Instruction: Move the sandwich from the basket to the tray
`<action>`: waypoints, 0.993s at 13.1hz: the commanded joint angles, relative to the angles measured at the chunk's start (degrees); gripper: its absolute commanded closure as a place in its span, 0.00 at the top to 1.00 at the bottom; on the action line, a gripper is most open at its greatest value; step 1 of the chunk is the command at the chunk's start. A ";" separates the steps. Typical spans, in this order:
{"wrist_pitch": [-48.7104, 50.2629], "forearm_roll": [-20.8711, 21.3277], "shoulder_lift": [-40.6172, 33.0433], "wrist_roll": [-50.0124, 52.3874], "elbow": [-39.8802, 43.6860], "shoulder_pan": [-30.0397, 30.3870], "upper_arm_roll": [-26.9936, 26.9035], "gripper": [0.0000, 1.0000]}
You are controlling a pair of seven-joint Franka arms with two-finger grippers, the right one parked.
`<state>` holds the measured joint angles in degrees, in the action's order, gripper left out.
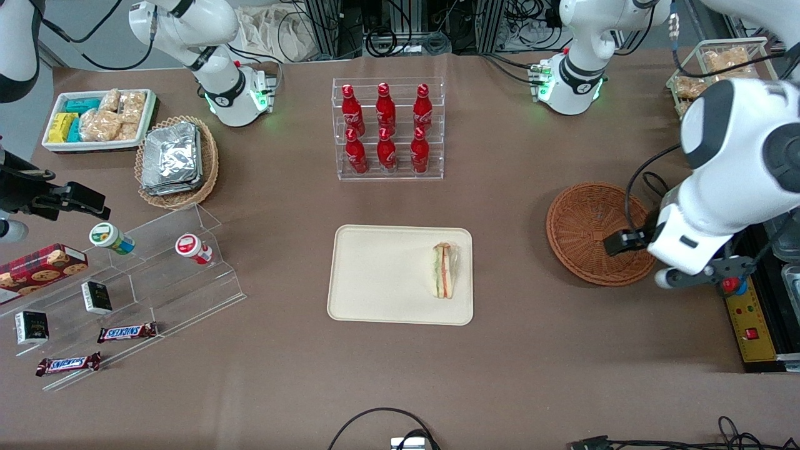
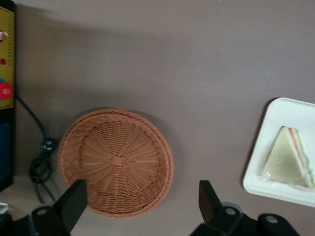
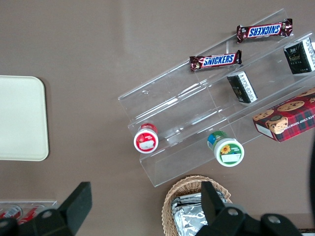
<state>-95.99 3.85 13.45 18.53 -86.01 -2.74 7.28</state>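
Observation:
The sandwich (image 1: pixel 444 270) (image 2: pixel 288 160), a clear-wrapped white bread wedge with green and red filling, lies on the cream tray (image 1: pixel 387 275) (image 2: pixel 290 110), near the tray edge that faces the working arm. The round reddish-brown wicker basket (image 1: pixel 581 231) (image 2: pixel 115 162) stands apart from the tray, toward the working arm's end of the table, with nothing in it. My left gripper (image 1: pixel 625 240) (image 2: pixel 141 189) hangs above the basket's rim, open, with nothing between its black fingers (image 2: pixel 76 194).
A clear rack of red bottles (image 1: pixel 387 128) stands farther from the front camera than the tray. A yellow control box (image 1: pixel 753 325) and a black cable (image 2: pixel 42 157) lie beside the basket. Toward the parked arm's end are an acrylic snack shelf (image 1: pixel 125 281), a tan basket of foil packs (image 1: pixel 177 161) and a white bin (image 1: pixel 100 119).

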 commanded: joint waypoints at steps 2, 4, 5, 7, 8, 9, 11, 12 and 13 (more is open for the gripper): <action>0.55 0.81 -10.35 -8.30 -8.10 1.69 0.63 1.00; 2.64 0.37 -12.74 -12.10 -8.30 2.82 -0.50 1.00; 3.79 -0.15 -13.97 -13.94 -8.30 3.18 -0.69 1.00; 6.16 -0.68 -16.08 -17.72 -8.30 4.49 -0.86 1.00; 7.30 -1.56 -17.22 -18.69 -8.12 5.11 -0.86 1.00; 7.84 -1.74 -18.28 -19.40 -8.03 5.38 -0.78 1.00; 8.54 -1.83 -19.07 -19.23 -7.86 5.47 -0.51 1.00; 8.72 -1.83 -19.17 -19.15 -7.77 5.47 -0.51 1.00; 8.89 -1.83 -19.17 -18.97 -7.77 5.47 -0.51 1.00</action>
